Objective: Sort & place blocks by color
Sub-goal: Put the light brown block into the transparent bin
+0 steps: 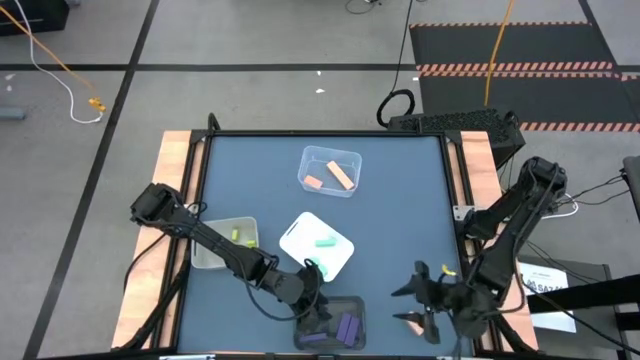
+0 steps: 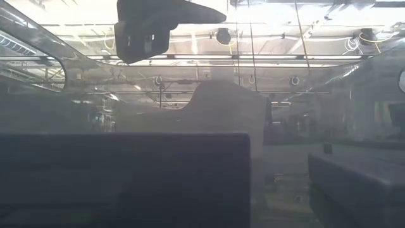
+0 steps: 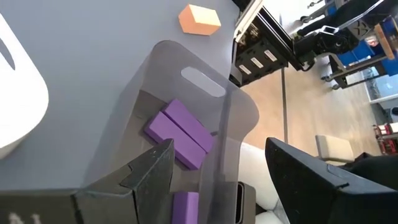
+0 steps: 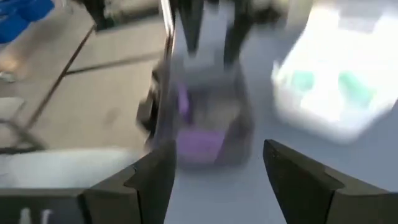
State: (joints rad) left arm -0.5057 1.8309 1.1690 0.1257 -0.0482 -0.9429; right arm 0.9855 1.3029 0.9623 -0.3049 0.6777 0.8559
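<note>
The blocks are small, matte, plain-coloured solids, already grouped by colour. Purple bars (image 1: 346, 327) with sharp rectangular edges lie in a smoky translucent bin (image 1: 357, 305) at the tabletop's near edge. Two mint-teal pieces (image 1: 324, 241) lie in a white, round-cornered bin (image 1: 296, 249) near the centre. Salmon-orange bars (image 1: 341, 175) sit in a clear bin (image 1: 322, 155) toward the far edge. Yellow-green pieces (image 1: 240, 238) occupy a pale bin (image 1: 208, 256) by the left edge. One salmon-orange block (image 1: 411, 324) lies loose on the blue-grey tabletop (image 1: 410, 200) near the near-right corner. The left gripper (image 1: 314, 290) hangs over the smoky bin, jaws apart, empty. The right gripper (image 1: 424, 300) hovers beside the loose block, jaws apart, empty.
</note>
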